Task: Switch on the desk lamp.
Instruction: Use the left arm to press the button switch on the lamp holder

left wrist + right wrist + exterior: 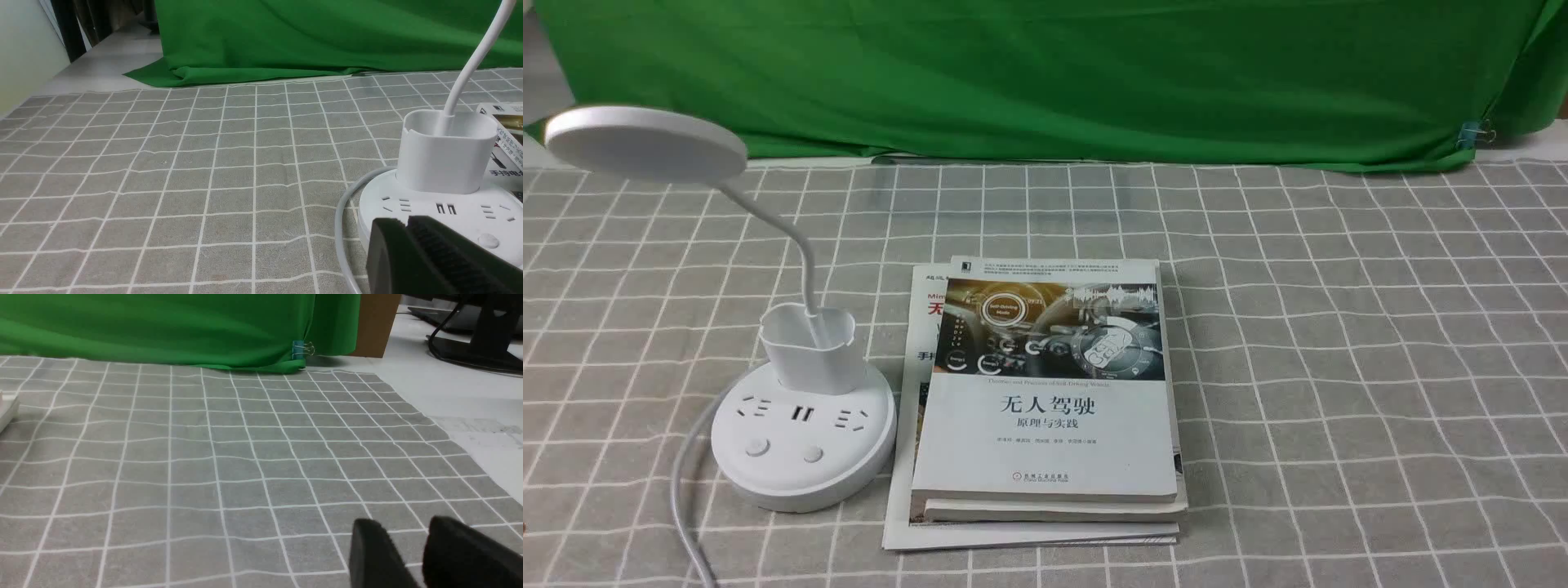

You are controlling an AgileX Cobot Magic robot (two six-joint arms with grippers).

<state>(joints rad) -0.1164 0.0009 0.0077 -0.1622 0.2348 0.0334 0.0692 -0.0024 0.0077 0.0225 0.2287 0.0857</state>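
Observation:
The white desk lamp [800, 441] stands at the near left of the checked cloth. It has a flat disc head [645, 143], a bendy neck [784, 220], a small cup [810, 347] and two round buttons [758, 447] on the base; the head is unlit. In the left wrist view, the base [429, 208], cup [445, 157] and one button [488, 241] show. My left gripper [404, 220] is shut and empty, its tips short of the base's near edge. My right gripper [404, 524] is open and empty over bare cloth. Neither gripper shows in the front view.
A stack of books [1045, 392] lies right beside the lamp base. The lamp's white cable [686, 474] curls off the base towards the near edge. A green backdrop [1045, 73] hangs along the back, held by a clip [1470, 135].

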